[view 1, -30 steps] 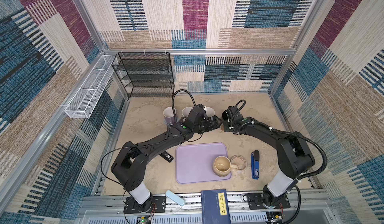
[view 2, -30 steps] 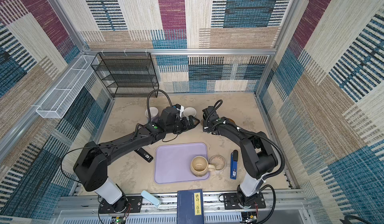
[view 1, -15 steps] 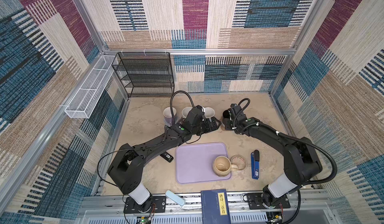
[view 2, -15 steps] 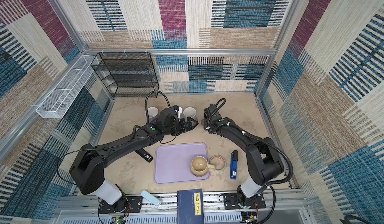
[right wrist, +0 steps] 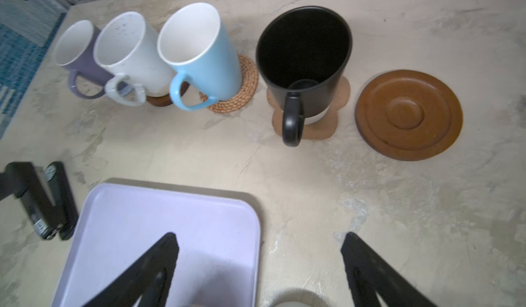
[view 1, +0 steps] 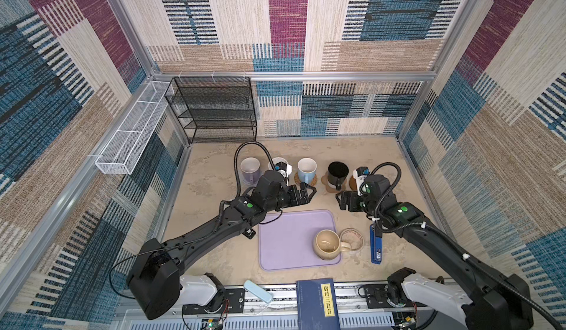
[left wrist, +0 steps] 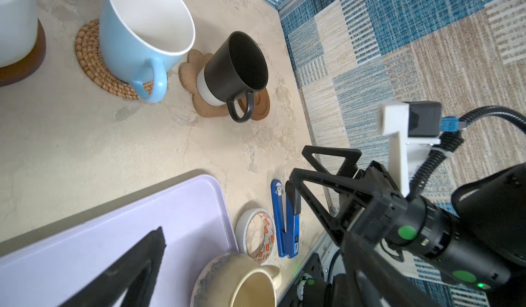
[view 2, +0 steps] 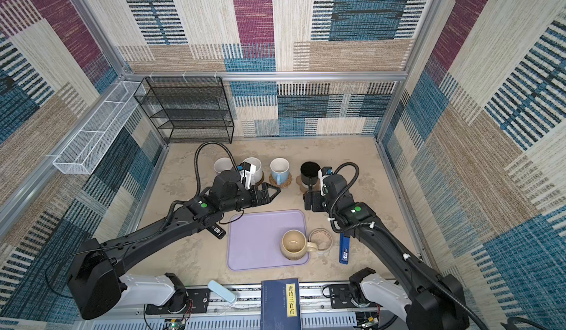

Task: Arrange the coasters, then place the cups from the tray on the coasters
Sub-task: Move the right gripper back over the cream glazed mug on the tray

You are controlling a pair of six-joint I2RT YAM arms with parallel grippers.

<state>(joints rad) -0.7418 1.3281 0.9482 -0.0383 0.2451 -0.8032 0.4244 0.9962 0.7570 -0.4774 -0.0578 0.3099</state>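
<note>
I am holding my right gripper (right wrist: 259,235) over the bare tabletop with its fingers spread wide and nothing between them, just past the far right corner of the lilac tray (view 1: 291,239) and near the matte black mug (view 1: 337,174). That mug is standing upright on the paw-shaped cork coaster (right wrist: 318,129), its handle pointing back toward me. Just beside the cork coaster, the dark-brown wooden disc (right wrist: 408,114) is lying bare, with no cup on it. My left gripper (view 1: 311,190) is hovering above the table beyond the tray's far edge, fingers apart and gripping nothing, close to the light blue mug (view 1: 306,169), which is sitting on the woven rattan coaster (right wrist: 244,83). Next along the row, the speckled white mug (right wrist: 128,49) is resting on a second wooden disc (left wrist: 28,60), and the lavender mug (view 1: 250,169) is standing at the far left end; I cannot tell what it is sitting on. All four are lining up side by side along the far part of the table, white insides showing on three of them. The cream-beige glazed mug (view 1: 327,244) is the only cup sitting in the tray, upright near its right edge, handle turned to the right. A dark-blue book (view 1: 317,304) is lying at the near edge.
</note>
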